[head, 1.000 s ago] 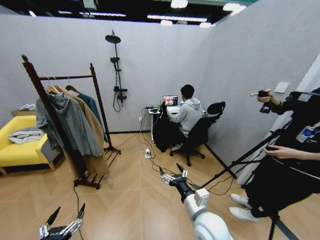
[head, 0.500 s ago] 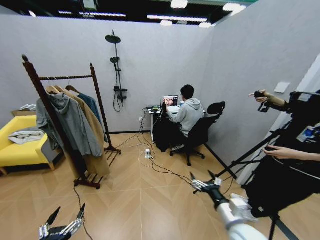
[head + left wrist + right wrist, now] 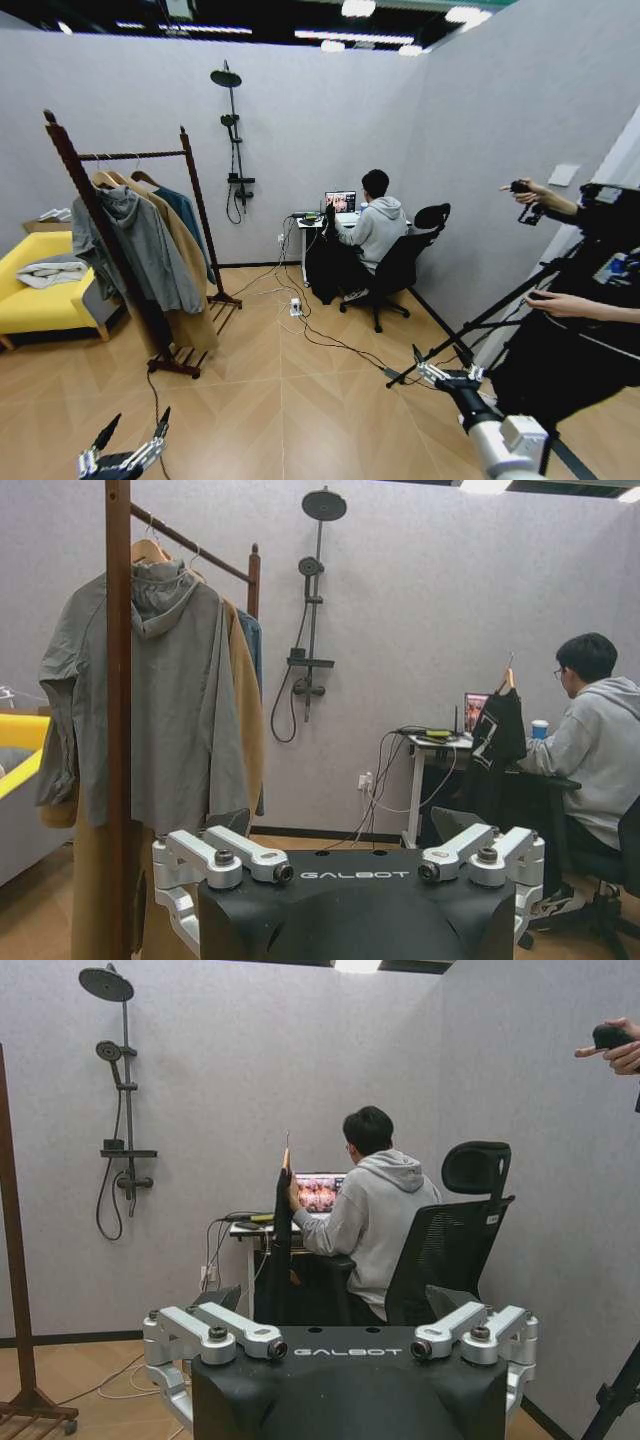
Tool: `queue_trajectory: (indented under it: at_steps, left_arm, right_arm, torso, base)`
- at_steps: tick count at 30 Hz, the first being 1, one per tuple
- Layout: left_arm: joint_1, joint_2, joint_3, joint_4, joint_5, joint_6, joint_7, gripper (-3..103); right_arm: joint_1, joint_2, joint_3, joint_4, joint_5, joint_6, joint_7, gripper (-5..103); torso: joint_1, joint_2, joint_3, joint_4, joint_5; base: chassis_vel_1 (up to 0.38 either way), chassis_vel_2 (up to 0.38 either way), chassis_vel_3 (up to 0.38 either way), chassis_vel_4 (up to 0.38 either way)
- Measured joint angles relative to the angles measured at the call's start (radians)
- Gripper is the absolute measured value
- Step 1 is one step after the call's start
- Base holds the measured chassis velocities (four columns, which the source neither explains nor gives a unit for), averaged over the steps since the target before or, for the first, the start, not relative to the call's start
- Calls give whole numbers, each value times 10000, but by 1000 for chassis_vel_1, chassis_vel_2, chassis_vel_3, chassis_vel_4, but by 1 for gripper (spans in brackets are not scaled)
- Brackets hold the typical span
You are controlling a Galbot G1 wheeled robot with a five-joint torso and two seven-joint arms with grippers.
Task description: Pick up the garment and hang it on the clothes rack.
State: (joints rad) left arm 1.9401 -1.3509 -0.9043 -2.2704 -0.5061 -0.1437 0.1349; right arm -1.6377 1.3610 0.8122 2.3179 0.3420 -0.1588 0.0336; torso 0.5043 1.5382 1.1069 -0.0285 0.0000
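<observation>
Reddish-brown wood: the clothes rack [image 3: 128, 240] is seen far left, the garment [image 3: 186, 215] not yet hung on its bar.

Left gripper [image 3: 130, 446] and right gripper [image 3: 447, 372] are held low, fingers spread open, nothing gripped; an approach seems needed.

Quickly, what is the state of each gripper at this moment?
Left gripper: open, holding nothing, low at the robot's left.
Right gripper: open, holding nothing, out to the robot's right above the floor.
</observation>
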Motion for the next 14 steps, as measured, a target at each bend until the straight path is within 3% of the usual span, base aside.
queue_trajectory:
  at_steps: [6, 14]
  left_arm:
    - [0, 0, 0, 0, 0, 0, 0, 100]
    - [0, 0, 0, 0, 0, 0, 0, 100]
  right_arm:
    - [-60, 383, -433, -62, -870, 482, -129, 100]
    - [-91, 481, -535, 31, -947, 544, -127, 100]
  torso:
    - [0, 0, 1, 0, 0]
    - [0, 0, 1, 0, -1]
  base:
    - [0, 0, 0, 0]
    - [0, 0, 0, 0]
